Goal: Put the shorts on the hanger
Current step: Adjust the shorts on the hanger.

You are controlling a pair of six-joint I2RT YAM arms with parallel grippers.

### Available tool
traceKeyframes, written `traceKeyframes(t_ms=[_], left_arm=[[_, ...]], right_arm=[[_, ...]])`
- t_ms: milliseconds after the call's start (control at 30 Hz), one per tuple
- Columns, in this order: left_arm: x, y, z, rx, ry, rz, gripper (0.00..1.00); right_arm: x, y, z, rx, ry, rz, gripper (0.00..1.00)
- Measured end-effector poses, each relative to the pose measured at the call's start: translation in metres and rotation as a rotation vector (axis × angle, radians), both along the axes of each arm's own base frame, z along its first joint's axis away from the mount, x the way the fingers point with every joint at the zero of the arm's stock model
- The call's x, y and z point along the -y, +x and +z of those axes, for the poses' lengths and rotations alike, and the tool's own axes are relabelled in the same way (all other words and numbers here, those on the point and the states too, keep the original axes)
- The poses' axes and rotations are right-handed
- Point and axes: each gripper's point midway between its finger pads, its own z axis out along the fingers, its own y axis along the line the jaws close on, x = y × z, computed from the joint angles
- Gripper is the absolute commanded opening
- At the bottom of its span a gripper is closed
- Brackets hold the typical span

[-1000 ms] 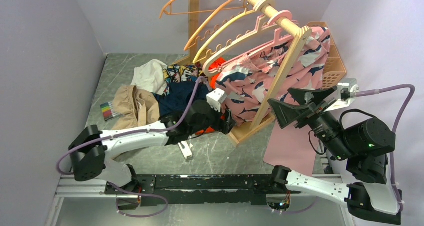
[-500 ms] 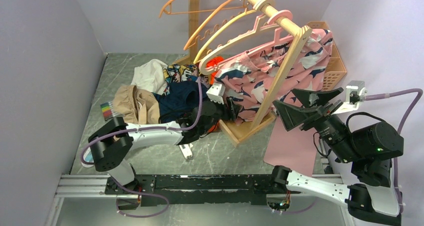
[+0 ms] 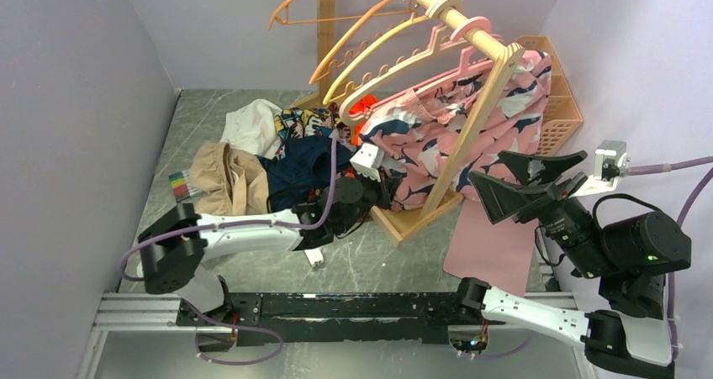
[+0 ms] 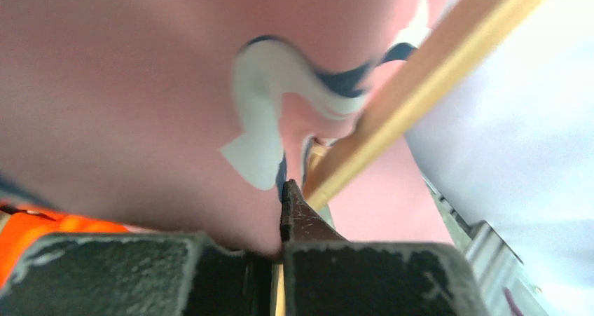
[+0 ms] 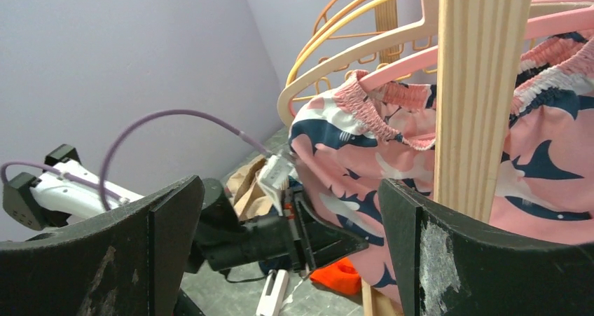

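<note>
The left claw [image 3: 380, 187] is pressed shut at the foot of the wooden rack [image 3: 475, 127], and it looks clamped on a fold of the shorts' [image 3: 437, 135] lower edge. The shorts are pink with navy-and-white sea creatures and a gathered waistband. They hang inside the rack, draped on the pink hanger [image 5: 406, 65] hooked over the rack's top rod. A second ago that claw stood apart just short of the cloth; since then it has reached in under the rack and closed. The right claw [image 3: 520, 181], gaping wide, has barely moved. The left wrist view shows blurred pink cloth, a white patch of print and the rack's post. The right wrist view shows the ruffled waistband riding over the hanger's arm. Loose clothes [image 3: 252, 152] lie heaped on the bench [image 3: 370, 261] beside the rack.
</note>
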Motion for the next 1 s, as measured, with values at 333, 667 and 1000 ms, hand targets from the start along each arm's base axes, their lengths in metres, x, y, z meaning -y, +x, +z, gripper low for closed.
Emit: traceKeyframes(t_ms=[333, 667, 1000], left_arm=[[-0.024, -0.052, 0.101, -0.056, -0.054, -0.052, 0.07], [-0.039, -0.086, 0.032, -0.263, 0.094, -0.078, 0.61], [-0.149, -0.107, -0.039, -0.393, 0.159, 0.081, 1.0]], right_arm=[[0.0, 0.0, 0.003, 0.006, 0.01, 0.0, 1.0], [-0.015, 0.008, -0.017, -0.02, -0.026, 0.002, 1.0], [-0.021, 0.018, -0.037, -0.059, -0.073, -0.039, 1.0]])
